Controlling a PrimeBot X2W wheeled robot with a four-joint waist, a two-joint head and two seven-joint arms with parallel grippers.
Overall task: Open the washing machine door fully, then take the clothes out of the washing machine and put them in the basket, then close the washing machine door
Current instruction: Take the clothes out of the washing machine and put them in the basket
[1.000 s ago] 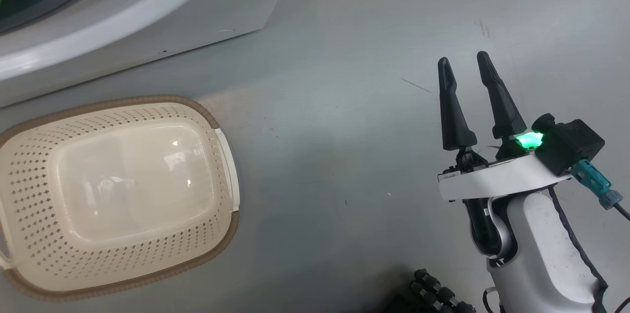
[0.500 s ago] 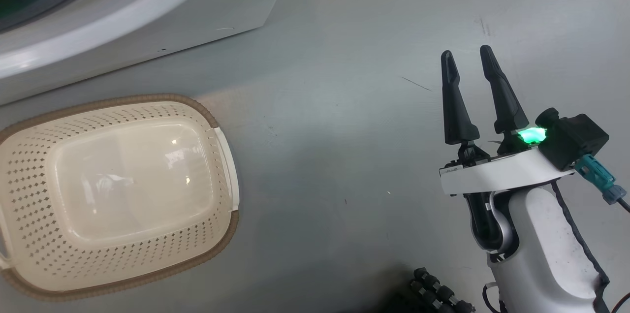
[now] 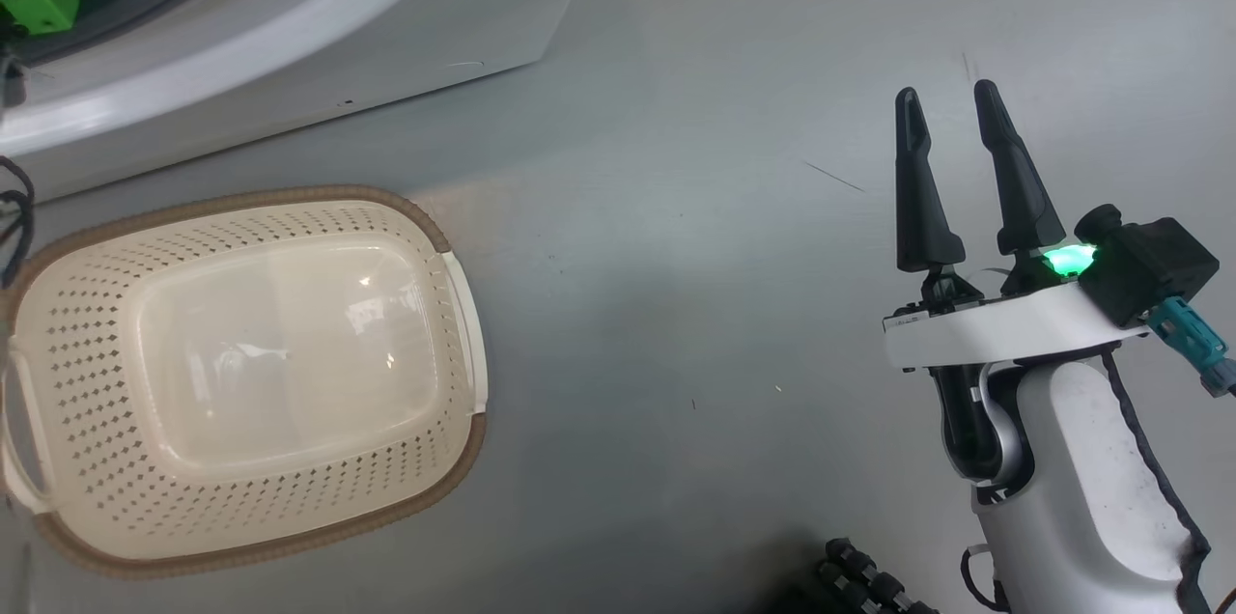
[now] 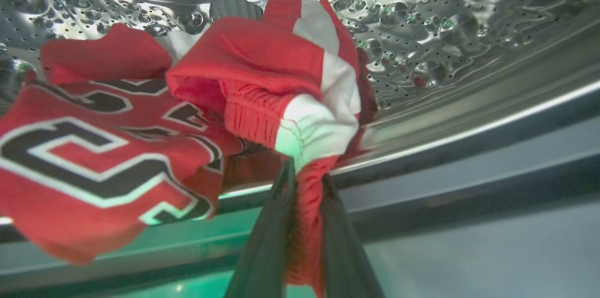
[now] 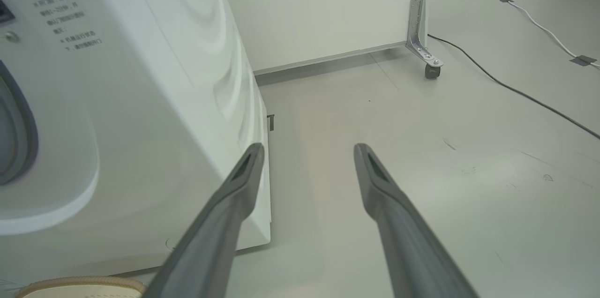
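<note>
Our left gripper was clamped on a red fold of the clothes inside the washing machine, with the lettered jersey at its 9 o'clock. In the head view our right gripper stood open at 3 o'clock and the basket sat at 8. We feared the thin pinch slipping, or the jersey snagging and dropping short.

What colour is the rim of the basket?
Brown, woven-looking, around the cream perforated basket; clearest in the head view.

Left claw clamped tight; right claw wide apart, upright.
</note>
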